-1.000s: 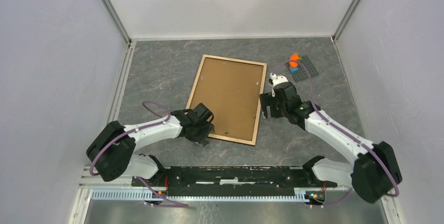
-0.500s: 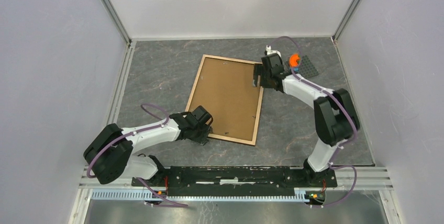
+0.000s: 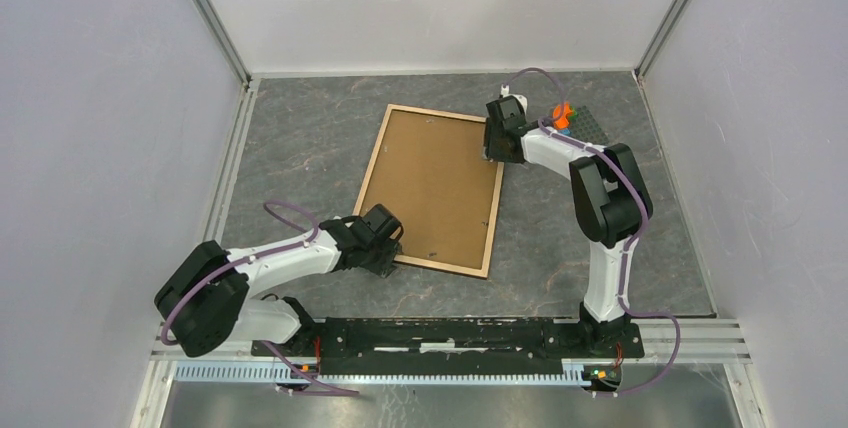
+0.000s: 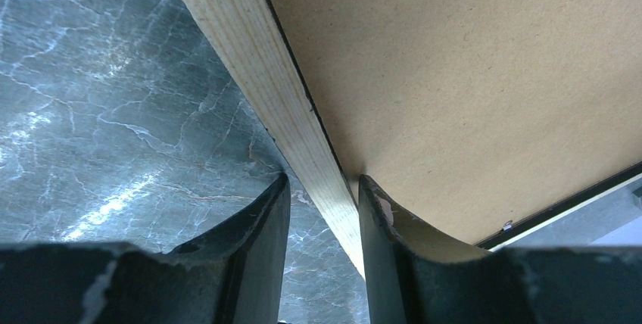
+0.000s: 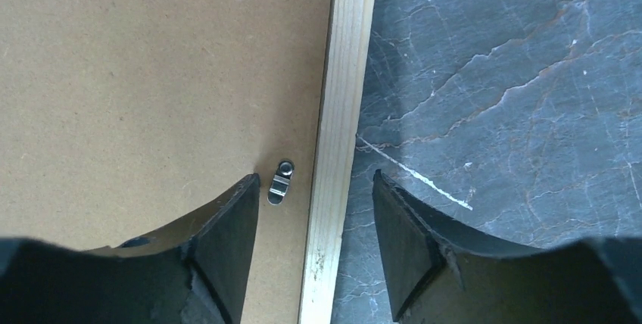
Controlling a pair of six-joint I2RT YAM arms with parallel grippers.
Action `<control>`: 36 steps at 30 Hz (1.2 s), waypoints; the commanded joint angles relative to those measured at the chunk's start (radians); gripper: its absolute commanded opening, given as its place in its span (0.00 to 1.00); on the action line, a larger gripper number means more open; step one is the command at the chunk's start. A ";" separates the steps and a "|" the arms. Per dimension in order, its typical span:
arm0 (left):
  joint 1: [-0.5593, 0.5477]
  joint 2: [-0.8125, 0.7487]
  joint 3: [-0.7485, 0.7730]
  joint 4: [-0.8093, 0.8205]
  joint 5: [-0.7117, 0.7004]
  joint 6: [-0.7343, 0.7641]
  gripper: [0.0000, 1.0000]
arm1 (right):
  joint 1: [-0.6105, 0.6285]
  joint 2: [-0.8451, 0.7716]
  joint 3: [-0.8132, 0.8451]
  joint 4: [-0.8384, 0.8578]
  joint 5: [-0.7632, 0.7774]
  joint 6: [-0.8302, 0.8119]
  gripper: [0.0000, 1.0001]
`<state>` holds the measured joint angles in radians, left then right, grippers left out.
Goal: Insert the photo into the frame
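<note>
The large rectangular picture frame with the thin light wood-brown rim (image 3: 372, 160) lies flat near the middle of the grey marbled table (image 3: 300, 138), turned slightly so that its long sides run from near to far. A plain brown fibreboard backing panel (image 3: 435, 183) fills its opening and faces up. The left gripper (image 3: 392, 253) is down at the frame's near left corner. Its dark fingers (image 4: 257, 225) stand narrow, one on each side of the wooden rim: one over the table, the other over the backing. Both sit close against the wood, though whether they actually pinch it cannot be told. The right gripper (image 3: 492, 143) reaches out to the frame's far right corner, its arm stretched well forward. Its fingers (image 5: 227, 241) stand wider apart and astride the right rim, with clear gaps on both sides, holding nothing. Between them a small metal turn clip (image 5: 280, 182) sits on the backing just beside the rim. Beyond this gripper, near the far right of the table, lies a small grey studded plate (image 3: 590, 133) carrying an orange piece (image 3: 562, 111).
</note>
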<state>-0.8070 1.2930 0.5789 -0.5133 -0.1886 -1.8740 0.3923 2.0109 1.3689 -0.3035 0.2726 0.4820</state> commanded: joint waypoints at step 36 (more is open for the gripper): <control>0.093 0.094 0.016 -0.111 -0.058 0.159 0.41 | -0.005 -0.303 -0.411 0.157 -0.364 -0.127 0.62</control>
<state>-0.7586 1.3445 0.6090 -0.4854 -0.1364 -1.8194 0.3698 1.7729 1.0458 -0.1871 -0.0563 0.2920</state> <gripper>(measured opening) 0.464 0.667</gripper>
